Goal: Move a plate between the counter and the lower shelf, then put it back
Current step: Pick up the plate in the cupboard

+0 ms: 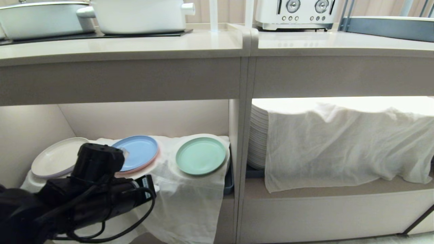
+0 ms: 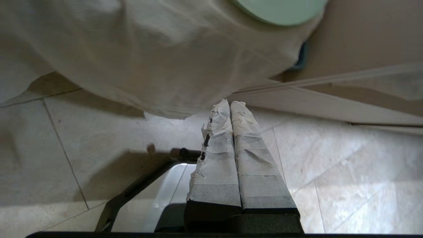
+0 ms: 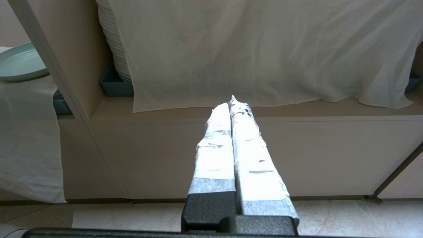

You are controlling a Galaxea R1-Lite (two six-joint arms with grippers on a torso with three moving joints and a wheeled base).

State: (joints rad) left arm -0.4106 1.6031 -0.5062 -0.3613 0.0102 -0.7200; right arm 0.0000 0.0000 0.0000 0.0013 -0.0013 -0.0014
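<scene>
The mint-green plate (image 1: 200, 156) lies flat on the white cloth of the lower shelf (image 1: 190, 193), at the compartment's right end; its edge also shows in the left wrist view (image 2: 281, 11) and the right wrist view (image 3: 19, 62). The counter (image 1: 135, 44) runs above. My left arm (image 1: 91, 189) rises at the lower left, in front of the shelf. My left gripper (image 2: 230, 105) is shut and empty, below the draped cloth and short of the plate. My right gripper (image 3: 231, 103) is shut and empty, parked low facing the right compartment.
A blue plate (image 1: 137, 152) and a beige-grey plate (image 1: 56, 156) lie left of the green one. A white plate stack (image 1: 259, 135) under a cloth (image 1: 339, 145) fills the right compartment. Pots (image 1: 139, 15) and a toaster (image 1: 295, 13) stand on the counter. A divider (image 1: 242, 152) separates the compartments.
</scene>
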